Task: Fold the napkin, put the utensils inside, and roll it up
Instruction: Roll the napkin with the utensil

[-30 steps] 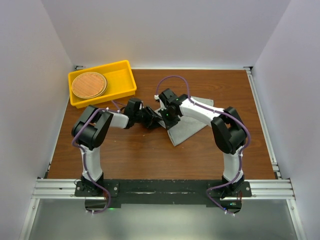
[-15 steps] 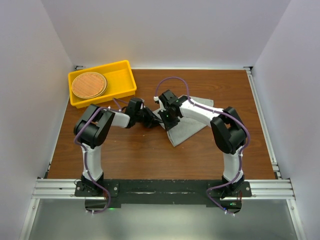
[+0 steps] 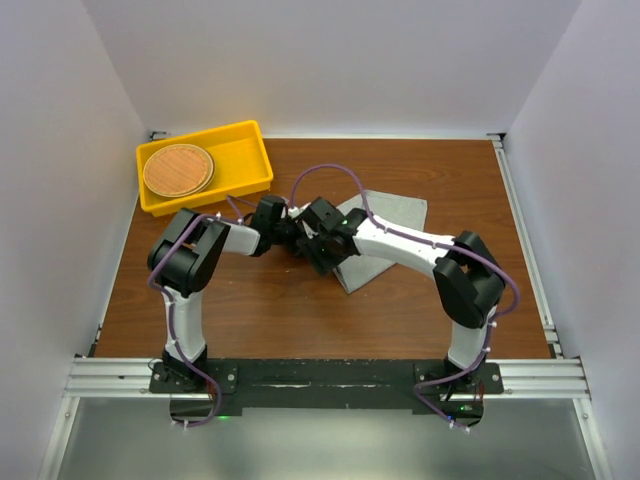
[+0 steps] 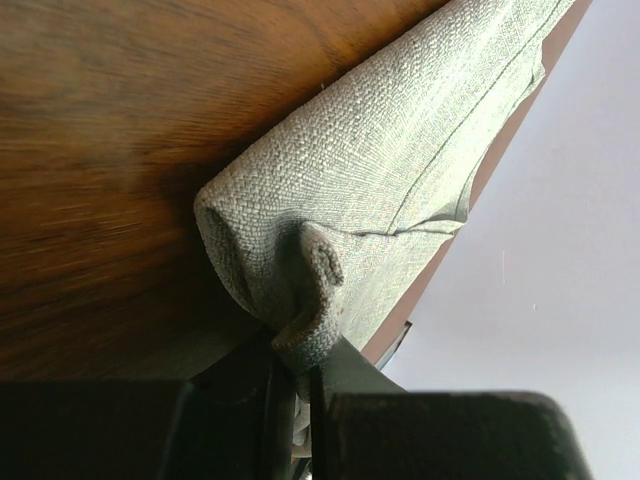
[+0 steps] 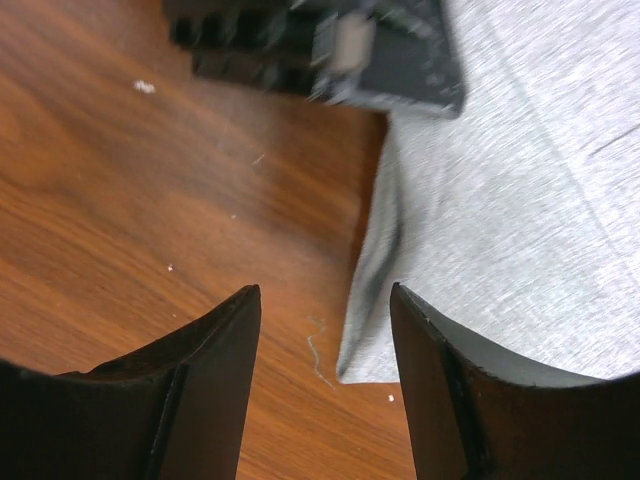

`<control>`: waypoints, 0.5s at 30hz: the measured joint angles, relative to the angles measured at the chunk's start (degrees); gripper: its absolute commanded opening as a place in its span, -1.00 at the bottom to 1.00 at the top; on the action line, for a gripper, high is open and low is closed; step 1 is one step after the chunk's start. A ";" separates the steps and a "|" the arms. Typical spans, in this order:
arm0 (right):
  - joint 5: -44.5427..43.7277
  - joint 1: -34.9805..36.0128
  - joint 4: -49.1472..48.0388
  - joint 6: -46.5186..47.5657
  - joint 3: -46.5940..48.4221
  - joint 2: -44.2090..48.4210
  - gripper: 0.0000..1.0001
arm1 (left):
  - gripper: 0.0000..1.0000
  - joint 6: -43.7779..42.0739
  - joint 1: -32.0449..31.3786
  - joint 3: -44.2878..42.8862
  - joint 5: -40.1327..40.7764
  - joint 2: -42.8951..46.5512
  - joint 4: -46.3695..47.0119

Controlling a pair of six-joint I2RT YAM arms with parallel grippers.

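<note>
The grey napkin [image 3: 385, 220] lies folded on the wooden table, right of centre. My left gripper [image 3: 297, 238] is at its left corner. In the left wrist view the gripper [image 4: 300, 365] is shut on a bunched corner of the napkin [image 4: 400, 150], which is lifted slightly off the wood. My right gripper [image 3: 322, 255] hovers just beside it, open. In the right wrist view its fingers [image 5: 200, 370] straddle the napkin's [image 5: 520, 200] near corner without touching it. The utensils are out of view.
A yellow tray [image 3: 245, 150] at the back left holds a round brown woven disc [image 3: 178, 170]. White walls close in the left, back and right sides. A metal rail runs along the table's right edge [image 3: 520, 220].
The left gripper closed on the napkin's corner. The right gripper opened, let go of the cloth and shifted left and nearer, beside the left gripper.
</note>
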State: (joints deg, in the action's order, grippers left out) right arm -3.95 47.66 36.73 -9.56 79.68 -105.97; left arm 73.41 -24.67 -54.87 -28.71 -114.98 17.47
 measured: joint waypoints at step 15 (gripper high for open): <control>-15.72 8.98 -1.09 0.68 -5.95 -0.74 0.08 | -0.80 -0.63 0.00 0.00 -0.17 0.00 0.00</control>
State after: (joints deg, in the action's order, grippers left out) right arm -19.66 56.64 35.64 -8.88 73.73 -106.72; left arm 72.77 -24.67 -54.87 -28.88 -114.98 17.47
